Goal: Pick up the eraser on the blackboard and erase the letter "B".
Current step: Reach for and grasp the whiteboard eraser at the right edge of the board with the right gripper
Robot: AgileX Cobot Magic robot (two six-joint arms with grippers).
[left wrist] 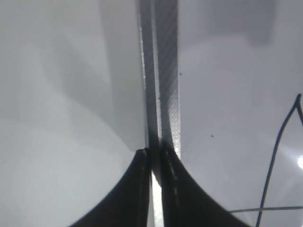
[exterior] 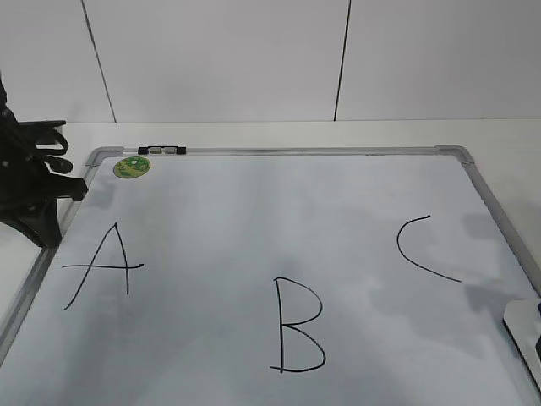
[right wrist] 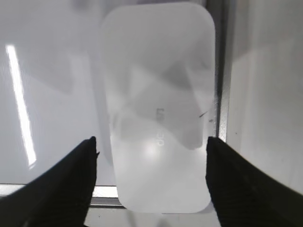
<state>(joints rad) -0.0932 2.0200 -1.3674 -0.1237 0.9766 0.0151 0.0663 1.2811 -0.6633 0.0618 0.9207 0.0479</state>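
Observation:
The eraser (right wrist: 158, 104), a flat white block with faint grey print, lies at the right edge of the blackboard (exterior: 254, 220), partly over its metal frame (right wrist: 222, 71). My right gripper (right wrist: 151, 142) hangs open above it. A finger stands on each side of the eraser's near end, and a gap shows at the left finger (right wrist: 75, 179). In the exterior view only the eraser (exterior: 524, 326) shows at the lower right. The letter "B" (exterior: 297, 326) is drawn low in the middle. My left gripper (left wrist: 155, 153) is shut and empty over the board's left frame (left wrist: 165, 71).
A black "A" (exterior: 101, 266) is at the left and a "C" (exterior: 418, 249) at the right. A round green sticker (exterior: 132, 167) sits at the board's top left corner. The left arm (exterior: 30, 182) stands by the board's left edge. A white wall rises behind.

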